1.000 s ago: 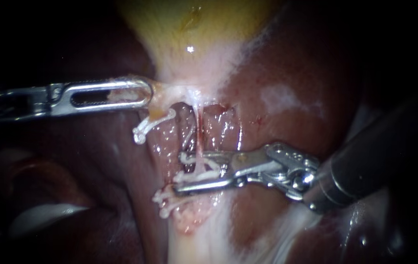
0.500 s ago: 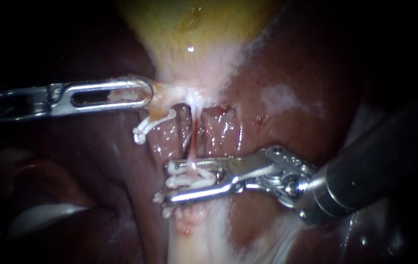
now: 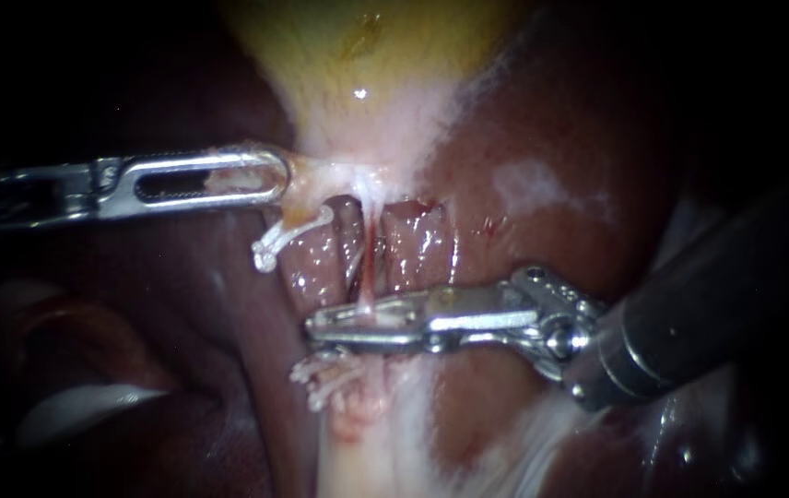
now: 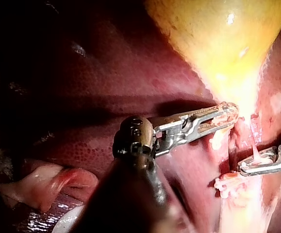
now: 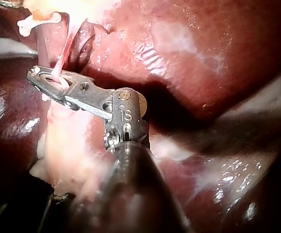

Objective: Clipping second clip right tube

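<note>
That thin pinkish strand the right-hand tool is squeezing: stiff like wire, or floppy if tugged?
Probably floppy: the tube looks soft and thread-thin, straight only because it is stretched between the gallbladder and the right instrument shut on it. Likely slippery, since the liver around it glistens wet. Perhaps fragile too, being far thinner than the instrument.

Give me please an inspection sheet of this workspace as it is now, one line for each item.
Surface: liver, wet and dark red; yellow gallbladder at the top of the endoscope view.
Job's things: thin tube runs down between the right jaws; one white clip to its left; clip cluster below the right jaws.
Clutter: nothing seen.
Instruments: left instrument, jaws shut on the gallbladder neck; right instrument, jaws shut on the thin tube.
Cables: nothing seen.
Surroundings: dark, nothing seen.
</note>
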Robot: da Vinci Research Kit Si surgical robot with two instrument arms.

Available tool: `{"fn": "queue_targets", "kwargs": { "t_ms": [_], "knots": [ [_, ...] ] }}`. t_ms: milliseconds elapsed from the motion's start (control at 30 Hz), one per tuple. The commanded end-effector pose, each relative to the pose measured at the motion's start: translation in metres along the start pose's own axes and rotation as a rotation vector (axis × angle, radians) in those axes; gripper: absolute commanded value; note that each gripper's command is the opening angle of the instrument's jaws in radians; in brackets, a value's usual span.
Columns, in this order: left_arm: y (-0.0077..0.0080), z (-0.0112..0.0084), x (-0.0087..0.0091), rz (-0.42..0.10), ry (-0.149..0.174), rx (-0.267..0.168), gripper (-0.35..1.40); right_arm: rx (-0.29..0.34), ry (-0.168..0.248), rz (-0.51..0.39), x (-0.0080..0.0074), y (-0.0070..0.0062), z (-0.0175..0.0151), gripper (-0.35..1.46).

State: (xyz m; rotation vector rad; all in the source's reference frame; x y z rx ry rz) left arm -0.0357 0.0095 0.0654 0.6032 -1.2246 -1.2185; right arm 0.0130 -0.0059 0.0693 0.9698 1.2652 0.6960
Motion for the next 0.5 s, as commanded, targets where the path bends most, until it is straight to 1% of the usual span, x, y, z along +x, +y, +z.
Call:
{"fn": "queue_targets", "kwargs": {
  "t_ms": [33, 500],
  "knots": [
    [0.0000, 0.0000, 0.0000, 0.000, 0.000, 0.000, -0.35, -0.001, -0.001, -0.001, 0.0000, 0.0000, 0.0000, -0.35],
    [0.0000, 0.0000, 0.0000, 0.000, 0.000, 0.000, -0.35, -0.001, -0.001, -0.006, 0.0001, 0.0002, -0.0002, -0.35]
  ]
}}
